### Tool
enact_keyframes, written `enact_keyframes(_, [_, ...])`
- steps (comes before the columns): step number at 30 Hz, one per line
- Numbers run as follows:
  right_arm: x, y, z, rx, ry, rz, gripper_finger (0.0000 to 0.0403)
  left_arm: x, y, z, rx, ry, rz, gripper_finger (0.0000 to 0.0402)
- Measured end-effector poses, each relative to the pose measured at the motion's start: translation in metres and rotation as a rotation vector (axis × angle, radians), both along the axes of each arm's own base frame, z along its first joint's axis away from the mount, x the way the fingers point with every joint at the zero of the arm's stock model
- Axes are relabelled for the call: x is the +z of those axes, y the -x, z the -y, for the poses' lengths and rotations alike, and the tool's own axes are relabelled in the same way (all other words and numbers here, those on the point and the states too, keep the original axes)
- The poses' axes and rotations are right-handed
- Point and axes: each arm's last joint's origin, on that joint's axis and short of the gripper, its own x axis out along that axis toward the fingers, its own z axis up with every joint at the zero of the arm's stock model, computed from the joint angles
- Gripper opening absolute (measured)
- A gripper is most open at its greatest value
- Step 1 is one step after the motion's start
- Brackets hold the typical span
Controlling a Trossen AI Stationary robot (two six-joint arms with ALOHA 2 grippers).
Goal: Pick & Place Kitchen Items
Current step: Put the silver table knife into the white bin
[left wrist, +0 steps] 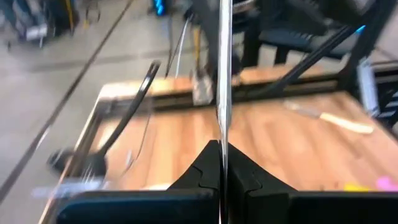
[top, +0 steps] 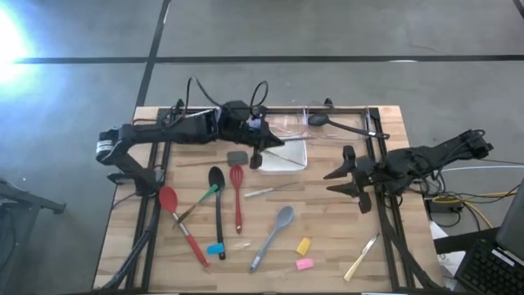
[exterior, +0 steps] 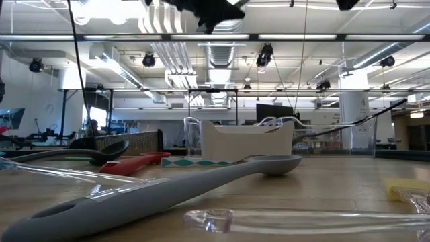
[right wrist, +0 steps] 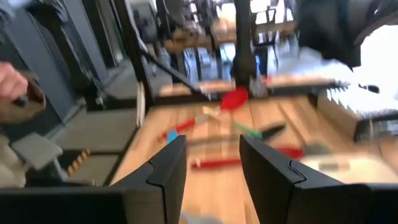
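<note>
1. The high view looks down at a slant from well above, taking in the whole desk (top: 327, 246), both arms and grey floor on every side.
2. The low view sits at desk height, very near a grey spoon (exterior: 168, 191) that fills the lower frame, and faces level across the top to a white tray (exterior: 245, 141) and the room's ceiling lights.
3. The left wrist view looks past its own closed pincer (left wrist: 222, 163) along the desk's planks.
4. The right wrist view looks past its parted pincer (right wrist: 212, 163) across the desk, sharing the red spatula (right wrist: 214, 163) with the high view.
</note>
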Motion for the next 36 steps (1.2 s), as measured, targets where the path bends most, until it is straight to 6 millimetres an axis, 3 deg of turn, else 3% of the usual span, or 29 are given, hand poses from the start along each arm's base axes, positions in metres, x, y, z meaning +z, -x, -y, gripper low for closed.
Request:
enact_keyframes(7, [-0.011, 0.002, 0.001, -0.014, -0.013, -0.117, 0.0127, -0.026, -0.001, -0.034, 0.076, 0.024, -0.23, 0.0001])
enact_keyframes(11, [-0.011, 0.004, 0.002, -0.03, -0.004, -0.121, 0.0119, -0.035, -0.013, -0.037, 0.022, -0.02, -0.245, 0.0001])
enact_keyframes(26, [-0.006, 0.037, 0.014, -0.044, -0.049, -0.108, 0.0093, -0.101, -0.06, -0.044, -0.238, -0.023, -0.201, 0.0001])
enact_keyframes(36, [-0.006, 0.045, 0.017, -0.047, -0.071, -0.096, 0.0084, -0.137, -0.078, -0.049, -0.328, -0.007, -0.172, 0.0001])
